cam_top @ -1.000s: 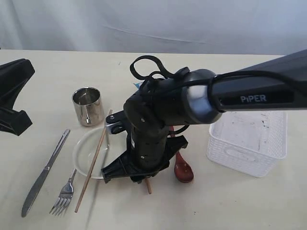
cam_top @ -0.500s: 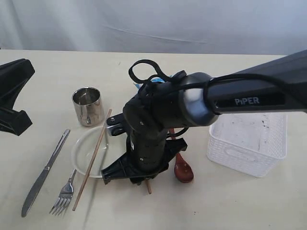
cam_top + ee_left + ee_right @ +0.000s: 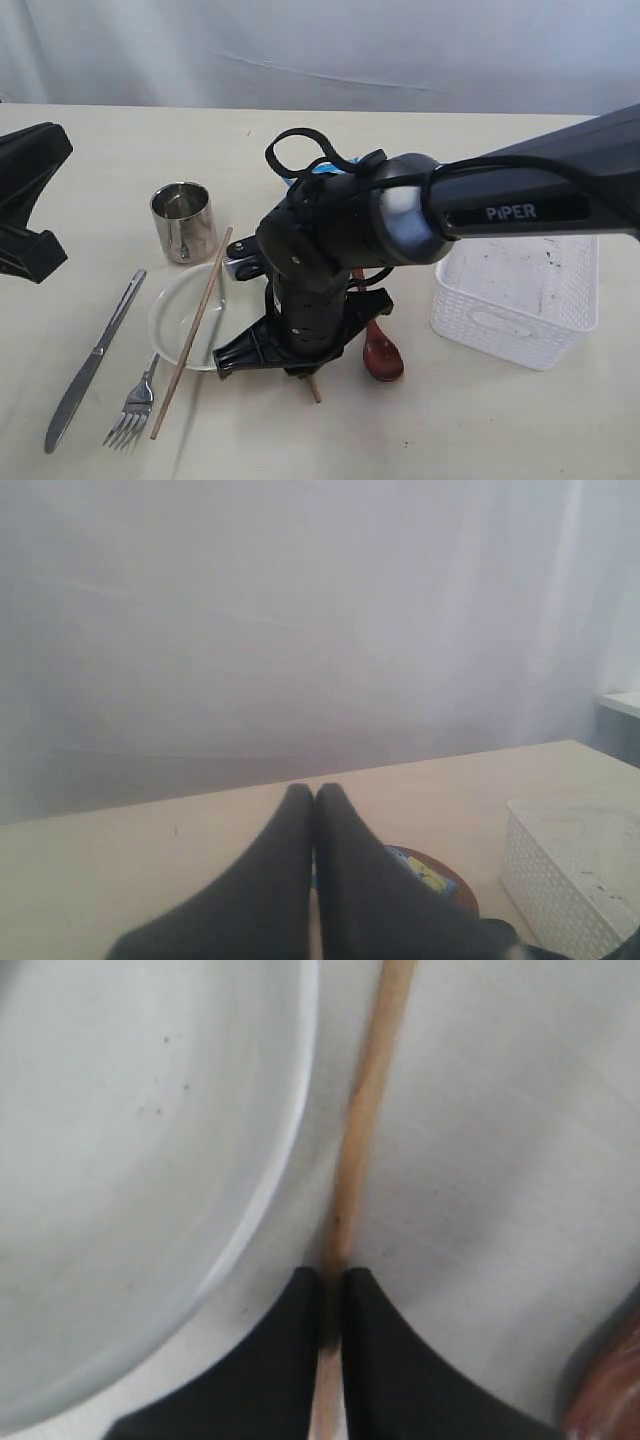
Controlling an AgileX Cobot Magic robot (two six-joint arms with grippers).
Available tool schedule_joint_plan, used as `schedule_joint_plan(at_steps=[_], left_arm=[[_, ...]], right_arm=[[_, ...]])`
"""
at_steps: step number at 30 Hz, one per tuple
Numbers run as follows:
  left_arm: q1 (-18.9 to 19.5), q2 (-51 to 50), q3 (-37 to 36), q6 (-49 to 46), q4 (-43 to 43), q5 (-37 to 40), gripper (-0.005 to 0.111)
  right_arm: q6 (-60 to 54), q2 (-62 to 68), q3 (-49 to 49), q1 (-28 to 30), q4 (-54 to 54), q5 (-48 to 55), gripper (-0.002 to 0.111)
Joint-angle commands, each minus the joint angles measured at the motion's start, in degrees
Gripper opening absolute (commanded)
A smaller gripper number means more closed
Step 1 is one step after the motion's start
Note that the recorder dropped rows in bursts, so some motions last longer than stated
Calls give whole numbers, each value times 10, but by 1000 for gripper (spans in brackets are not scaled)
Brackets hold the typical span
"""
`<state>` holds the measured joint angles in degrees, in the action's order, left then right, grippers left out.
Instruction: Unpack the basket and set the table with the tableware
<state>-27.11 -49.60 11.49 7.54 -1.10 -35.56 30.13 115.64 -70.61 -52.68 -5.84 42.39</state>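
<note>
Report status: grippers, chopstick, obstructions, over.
Right gripper jaws pinching chopstick beside bowl. Left gripper jaws shut, empty. Spoon close alongside, other chopstick across bowl.

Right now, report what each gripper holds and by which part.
The right gripper pinches the chopstick that lies beside the white bowl, close to one end. The left gripper is shut, holding nothing.

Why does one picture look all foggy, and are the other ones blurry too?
Left wrist view: milky and washed out, like fog, with the dark left gripper soft-edged. Right wrist view: so close up that the chopstick and the bowl rim look a bit fuzzy. Exterior view: the sharpest one, with shine on the steel cup and only soft shadows on the table.
</note>
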Motion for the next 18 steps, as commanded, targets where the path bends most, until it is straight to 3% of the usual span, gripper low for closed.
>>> schedule_joint_plan(at_steps=[1, 18], left_arm=[[-1, 3, -3, -2, -2, -1, 0], [-1, 3, -3, -2, -2, -1, 0]], right_arm=[[18, 1, 1, -1, -9, 0, -1], [97, -48, 1, -1, -54, 18, 0]])
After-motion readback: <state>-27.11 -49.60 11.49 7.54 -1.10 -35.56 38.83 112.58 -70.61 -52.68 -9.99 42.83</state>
